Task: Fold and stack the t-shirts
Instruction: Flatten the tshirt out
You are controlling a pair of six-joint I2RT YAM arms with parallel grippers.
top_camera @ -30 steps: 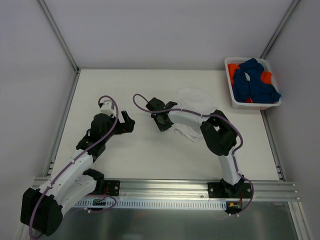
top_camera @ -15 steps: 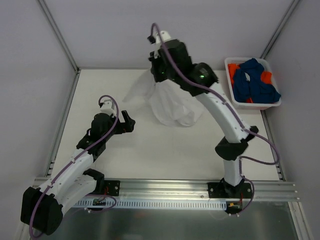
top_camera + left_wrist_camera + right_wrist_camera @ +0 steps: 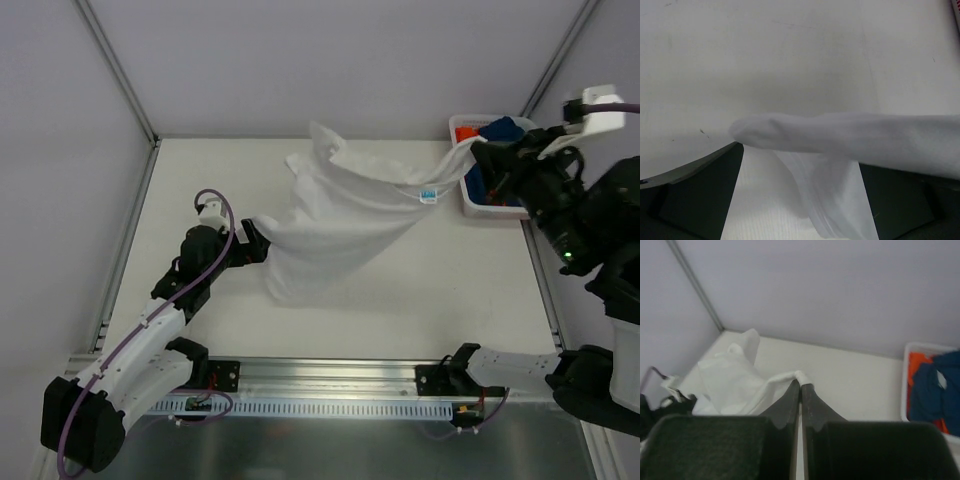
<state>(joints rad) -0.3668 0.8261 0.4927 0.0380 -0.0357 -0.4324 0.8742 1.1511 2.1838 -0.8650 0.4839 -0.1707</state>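
High beside the basket (image 3: 492, 211), the right gripper (image 3: 801, 382) has its jaws pressed together on an edge of the white t-shirt (image 3: 340, 215), which hangs stretched down across the table (image 3: 420, 290). The left gripper (image 3: 252, 243) has its jaws spread wide, with the shirt's lower end lying across the gap, perhaps resting on them.

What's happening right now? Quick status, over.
Right tool shut on white shirt, held high. Left tool open, cloth passing between its fingers, not gripped. Basket of blue and orange shirts near right tool.
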